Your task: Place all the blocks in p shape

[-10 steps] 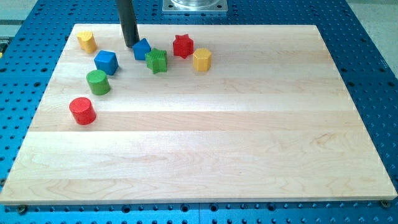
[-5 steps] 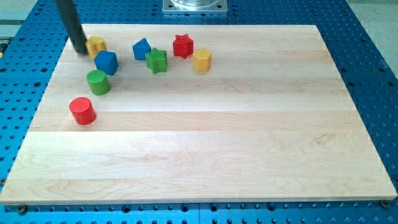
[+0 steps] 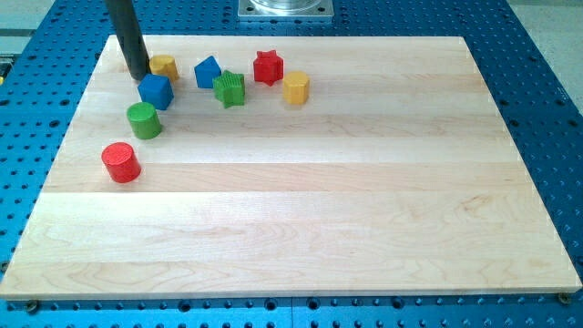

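Note:
My tip (image 3: 138, 75) stands at the board's upper left, touching the left side of a small yellow block (image 3: 164, 66). Just below them is a blue cube (image 3: 156, 91). A green cylinder (image 3: 143, 120) lies below the cube, and a red cylinder (image 3: 120, 162) lower left of that. To the right along the top run a blue house-shaped block (image 3: 208, 71), a green star-like block (image 3: 230, 88), a red star (image 3: 268, 67) and a yellow hexagonal block (image 3: 295, 87).
The wooden board (image 3: 301, 219) lies on a blue perforated table (image 3: 547, 109). A grey metal base (image 3: 285, 8) stands at the view's top centre, past the board's top edge.
My tip went from beside the blue house-shaped block to the far upper left, then pushed the small yellow block to the right, closer to the blue cube.

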Action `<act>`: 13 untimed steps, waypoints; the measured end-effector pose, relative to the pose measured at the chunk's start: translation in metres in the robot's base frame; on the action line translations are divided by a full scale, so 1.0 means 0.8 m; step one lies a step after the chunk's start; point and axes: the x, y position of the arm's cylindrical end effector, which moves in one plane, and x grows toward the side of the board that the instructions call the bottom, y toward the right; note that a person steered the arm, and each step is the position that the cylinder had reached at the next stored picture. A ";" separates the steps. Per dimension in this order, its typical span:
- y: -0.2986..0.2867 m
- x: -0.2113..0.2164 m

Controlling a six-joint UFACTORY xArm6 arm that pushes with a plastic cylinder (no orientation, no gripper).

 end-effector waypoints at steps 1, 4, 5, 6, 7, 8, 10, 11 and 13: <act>0.000 -0.001; -0.008 0.139; -0.023 0.184; 0.021 0.191; 0.073 0.191; 0.187 0.158; 0.337 0.078; 0.338 0.065; 0.318 0.037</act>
